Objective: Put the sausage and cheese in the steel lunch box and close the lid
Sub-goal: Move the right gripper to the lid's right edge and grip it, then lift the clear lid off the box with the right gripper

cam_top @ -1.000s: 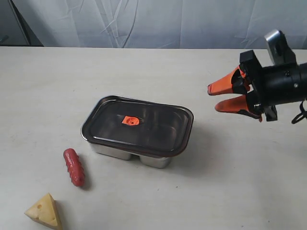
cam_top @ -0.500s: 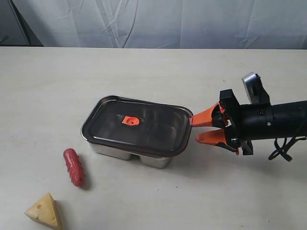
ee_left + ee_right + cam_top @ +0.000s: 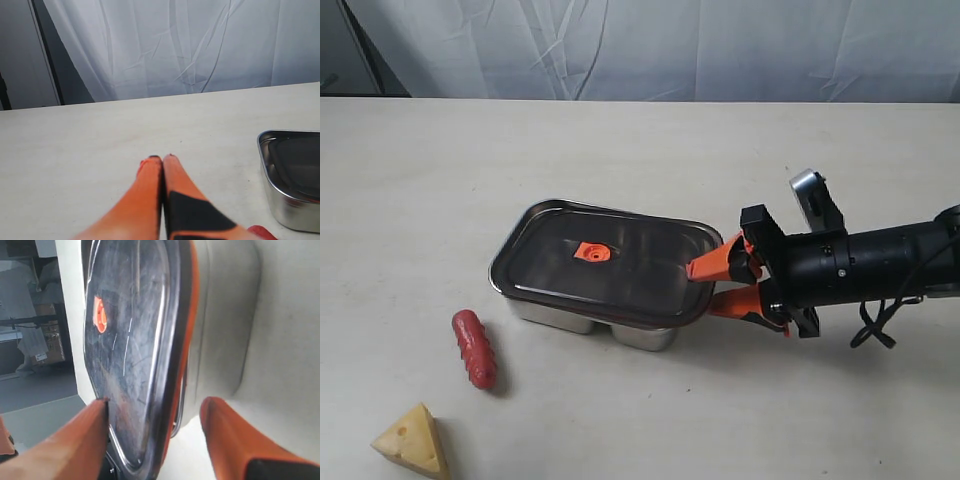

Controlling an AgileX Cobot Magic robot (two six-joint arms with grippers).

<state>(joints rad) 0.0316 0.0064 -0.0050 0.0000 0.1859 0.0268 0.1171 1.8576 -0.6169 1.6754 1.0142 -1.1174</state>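
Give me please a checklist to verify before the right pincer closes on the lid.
1. Right pincer open: ok, jaws stand wide.
2. Pincer placed at the lid end: ok, one finger over the lid, the other beside the steel lunch box wall.
3. Grip would take the lid alone, not the box: cannot tell.
4. Lid sits flat on the box: ok.
5. Sausage and cheese out of the way: ok, both lie on the table beside the box.
6. Left pincer clear: ok, shut, away from the lid.
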